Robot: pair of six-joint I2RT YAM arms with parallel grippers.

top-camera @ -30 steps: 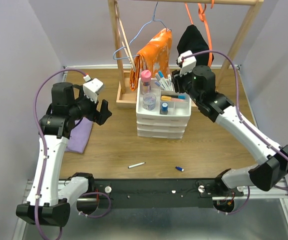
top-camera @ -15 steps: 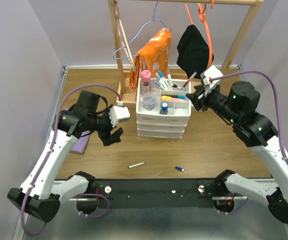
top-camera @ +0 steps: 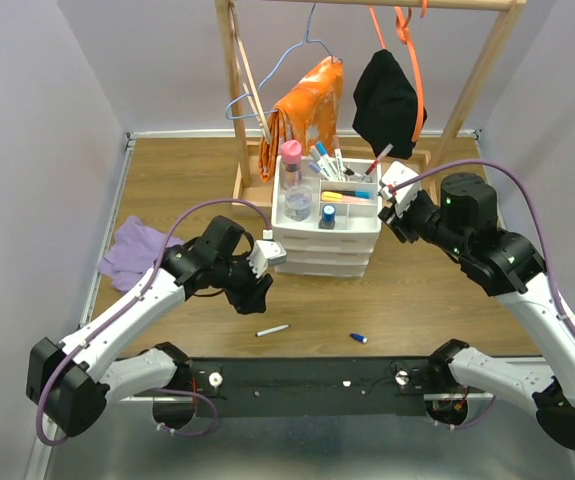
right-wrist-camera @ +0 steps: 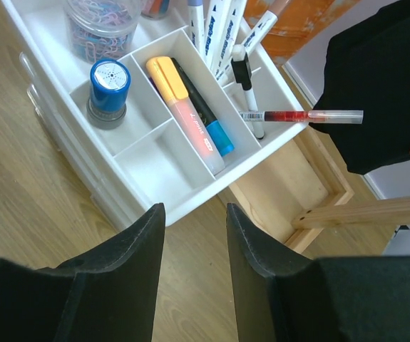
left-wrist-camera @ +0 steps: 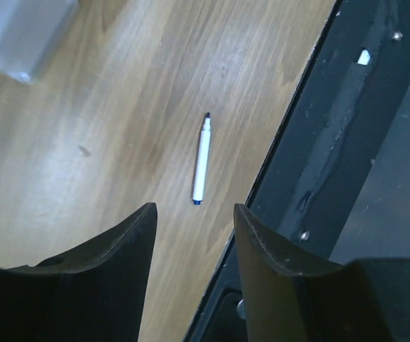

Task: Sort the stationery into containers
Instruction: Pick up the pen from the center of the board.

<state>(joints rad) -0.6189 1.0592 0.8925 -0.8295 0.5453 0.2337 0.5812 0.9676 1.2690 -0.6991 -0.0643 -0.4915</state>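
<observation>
A white pen (top-camera: 273,329) lies on the table near the front edge; it shows in the left wrist view (left-wrist-camera: 202,169) just ahead of my open, empty left gripper (left-wrist-camera: 194,214), which hovers above it (top-camera: 259,295). A small blue cap (top-camera: 358,338) lies to its right. The white divided tray (top-camera: 377,214) on the drawer unit holds markers, a pink-capped bottle (top-camera: 291,160) and a blue-capped bottle (right-wrist-camera: 109,80). A red-filled pen (right-wrist-camera: 301,116) rests across the tray's rim. My right gripper (right-wrist-camera: 195,214) is open and empty beside the tray's right corner (top-camera: 392,215).
A wooden clothes rack (top-camera: 238,80) with an orange cloth (top-camera: 305,110) and black cloth (top-camera: 387,100) stands behind the tray. A purple cloth (top-camera: 132,250) lies at the left. The black mounting rail (left-wrist-camera: 347,142) runs along the table's front edge.
My left arm has swung from the purple cloth towards the front, down over the white pen. My right gripper has drawn back from above the tray to its right side.
</observation>
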